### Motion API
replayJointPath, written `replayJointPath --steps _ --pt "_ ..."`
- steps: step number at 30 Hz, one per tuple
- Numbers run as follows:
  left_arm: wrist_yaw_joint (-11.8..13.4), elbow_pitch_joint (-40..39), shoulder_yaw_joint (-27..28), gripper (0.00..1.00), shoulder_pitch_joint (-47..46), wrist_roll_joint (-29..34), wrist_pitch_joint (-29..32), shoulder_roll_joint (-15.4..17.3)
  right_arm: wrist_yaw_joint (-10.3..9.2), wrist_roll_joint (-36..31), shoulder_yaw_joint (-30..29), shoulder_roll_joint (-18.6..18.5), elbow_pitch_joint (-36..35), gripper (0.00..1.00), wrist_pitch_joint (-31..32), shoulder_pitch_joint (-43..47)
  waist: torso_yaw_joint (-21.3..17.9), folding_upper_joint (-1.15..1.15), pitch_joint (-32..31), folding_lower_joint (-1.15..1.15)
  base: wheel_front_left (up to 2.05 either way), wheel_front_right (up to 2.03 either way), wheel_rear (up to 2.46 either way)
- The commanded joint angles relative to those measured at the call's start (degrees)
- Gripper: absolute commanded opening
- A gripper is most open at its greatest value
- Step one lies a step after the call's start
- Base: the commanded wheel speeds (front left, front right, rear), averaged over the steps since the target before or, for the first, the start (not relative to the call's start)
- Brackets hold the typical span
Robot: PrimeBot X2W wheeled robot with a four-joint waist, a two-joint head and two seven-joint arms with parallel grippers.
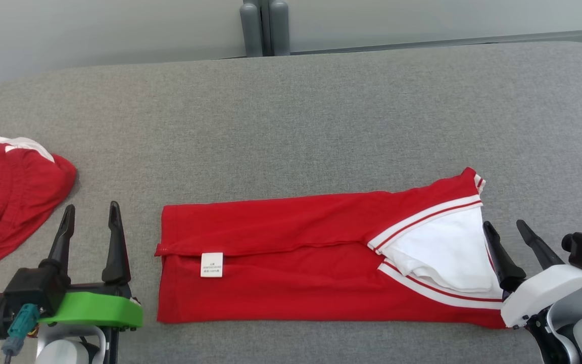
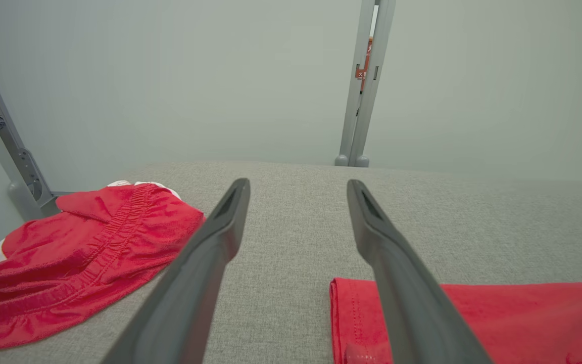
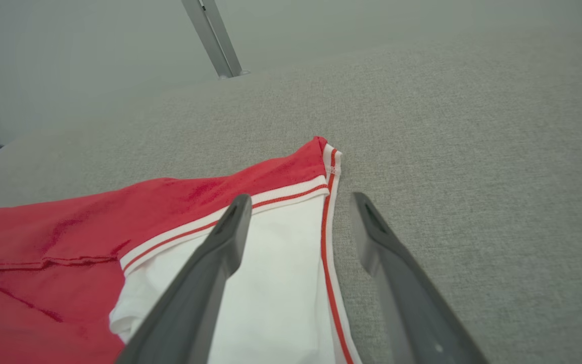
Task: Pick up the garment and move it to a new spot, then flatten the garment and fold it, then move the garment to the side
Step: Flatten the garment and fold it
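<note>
Left hand [image 1: 92, 206] and right hand [image 1: 502, 222], each with its two fingers spread wide and nothing held between them, low over the grey counter [image 1: 291, 111]; the garment [image 1: 296, 273], red with white, red-striped trim, lies folded into a long flat band between the two hands; its hemmed end sits just beside the left hand on that hand's inner side, apart from the fingers; its trimmed end, with a white panel [image 1: 447, 247] exposed, lies at the right hand, whose inner finger [image 3: 210, 268] stands over the panel while the outer finger stands over bare counter just past the garment's edge; whether the inner finger touches the cloth cannot be told; a small white label [image 1: 211, 264] shows on the band, nearer the left hand; a second red garment [image 1: 8, 202], crumpled, with an elastic waistband, lies on the outer side of the left hand, well apart from the folded one
</note>
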Motion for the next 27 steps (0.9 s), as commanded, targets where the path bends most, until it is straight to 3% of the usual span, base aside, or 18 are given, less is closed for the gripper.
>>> replayJointPath --steps 1,9,17,18,19,20,27 --pt "-1.0 -0.8 1.5 1.00 1.5 2.6 0.0 -1.3 -0.07 -1.0 0.5 -0.2 1.7 1.00 -0.2 -1.4 0.6 0.00 0.3 0.00 0.00 0.00 0.00" --pt "-6.4 -1.0 9.1 1.00 4.1 9.9 0.0 -8.1 -0.07 -1.5 2.9 -0.4 11.9 1.00 -0.8 -6.3 2.5 0.00 1.4 0.00 0.00 0.00 0.00" --pt "-9.0 -0.3 12.3 1.00 4.3 14.2 0.0 -10.9 -0.08 -0.1 5.2 -0.4 20.4 1.00 -0.6 -8.4 3.7 0.00 1.9 0.00 0.00 0.00 0.00" --pt "-9.1 -0.3 12.6 1.00 4.3 14.5 0.0 -11.2 -0.08 0.2 5.8 -0.2 21.1 0.80 -0.3 -8.4 3.7 0.00 1.9 0.00 0.00 0.00 0.00" --pt "-9.4 -0.1 12.9 1.00 4.4 14.7 0.0 -11.4 -0.07 0.8 6.6 0.0 21.8 0.16 0.0 -8.4 3.6 0.00 1.8 0.00 0.00 0.00 0.00" --pt "-9.4 0.0 13.1 1.00 4.5 14.9 0.0 -11.5 -0.06 1.4 7.0 0.2 22.1 0.00 -0.1 -8.5 3.6 0.00 1.8 0.00 0.00 0.00 0.00" --pt "-10.3 0.7 14.3 1.00 4.7 15.6 0.0 -11.9 -0.17 4.7 6.5 -2.7 25.6 0.00 -2.4 -10.3 2.4 0.00 0.6 0.00 0.00 0.00 0.00"
